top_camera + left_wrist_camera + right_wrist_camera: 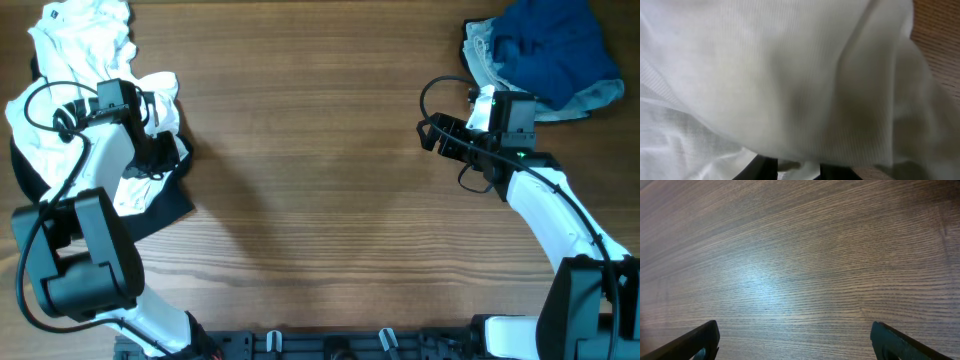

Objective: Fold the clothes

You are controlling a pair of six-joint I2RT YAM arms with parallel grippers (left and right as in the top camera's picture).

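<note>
A crumpled white garment (85,45) lies in a heap at the table's far left, on top of a black garment (165,210). My left gripper (158,152) is down in this heap at its right edge. In the left wrist view, white cloth (780,75) fills the frame, and my two dark fingers (799,170) are close together with a fold of white cloth between them. My right gripper (432,135) is open and empty over bare wood (795,330). A blue garment (555,45) lies bunched at the far right corner on light blue denim (480,55).
The wooden table (320,180) stretches between the two piles. The arm bases and a black rail (330,345) sit along the front edge.
</note>
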